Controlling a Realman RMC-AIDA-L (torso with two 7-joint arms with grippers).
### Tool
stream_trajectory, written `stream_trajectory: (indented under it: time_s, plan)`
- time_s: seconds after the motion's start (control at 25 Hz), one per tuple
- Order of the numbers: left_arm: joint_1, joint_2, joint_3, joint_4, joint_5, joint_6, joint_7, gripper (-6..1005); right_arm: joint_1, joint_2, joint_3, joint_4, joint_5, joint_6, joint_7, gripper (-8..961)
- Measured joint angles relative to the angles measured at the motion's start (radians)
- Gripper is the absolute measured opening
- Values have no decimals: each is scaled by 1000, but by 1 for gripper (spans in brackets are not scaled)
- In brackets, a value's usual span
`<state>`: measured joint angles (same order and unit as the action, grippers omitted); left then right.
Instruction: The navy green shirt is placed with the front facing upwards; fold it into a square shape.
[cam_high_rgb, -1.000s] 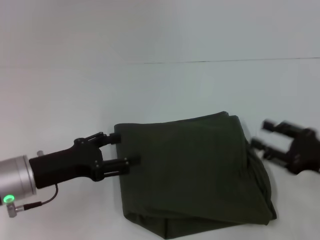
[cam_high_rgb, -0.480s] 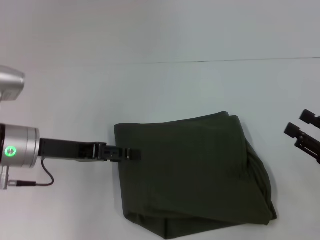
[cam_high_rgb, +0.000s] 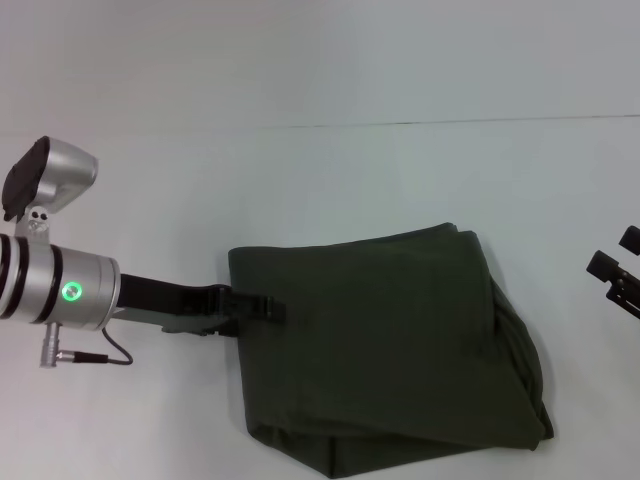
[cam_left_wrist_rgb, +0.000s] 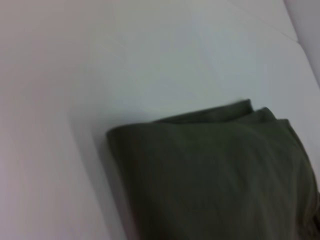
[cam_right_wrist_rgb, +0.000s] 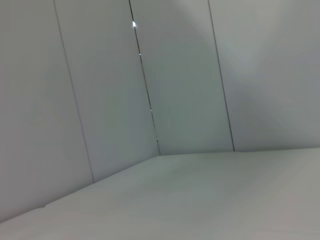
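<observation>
The navy green shirt (cam_high_rgb: 390, 340) lies folded into a rough rectangle on the white table, plain side up, with no lettering showing. Its right side is bunched in loose layers. My left gripper (cam_high_rgb: 262, 306) reaches in low from the left, turned edge-on, its tip over the shirt's left edge. The left wrist view looks down on the shirt (cam_left_wrist_rgb: 215, 170) and its folded corner. My right gripper (cam_high_rgb: 613, 252) is at the far right edge of the head view, clear of the cloth and open with nothing in it. The right wrist view shows only wall panels and the tabletop.
The white table (cam_high_rgb: 320, 190) stretches around the shirt, with bare surface behind it and to the left. A thin seam line (cam_high_rgb: 420, 123) marks where the table meets the white back wall.
My left wrist has rolled from flat to edge-on while staying at the shirt's left edge. My right gripper has pulled back from the shirt's right side to the frame's edge.
</observation>
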<state>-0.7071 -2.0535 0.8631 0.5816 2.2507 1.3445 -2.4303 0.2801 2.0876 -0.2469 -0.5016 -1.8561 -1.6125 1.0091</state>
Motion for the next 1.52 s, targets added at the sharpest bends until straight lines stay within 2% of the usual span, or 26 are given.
stream_trajectory:
  time_s: [0.52,0.72,1.0,1.48,1.52]
  plan:
    - [5,-13,6,-14,4,-69,3,919,-1,0,-6,0,-5,-1,-1,664]
    - [2,-16,36,-16,4,-88,-2,919,0,0,-8,0,-8,-1,-1,664]
    - [-10,-34,42,-18,4,-84,-4,920,1,0,-9,0,-8,3,-1,664]
    - [-16,-28,31,-45,-1,-92,-8,867,4,0,-9,0,-9,3,-1,664]
    - [-16,-28,31,-44,1,-92,-7,832,4,0,-9,0,-9,2,-1,664]
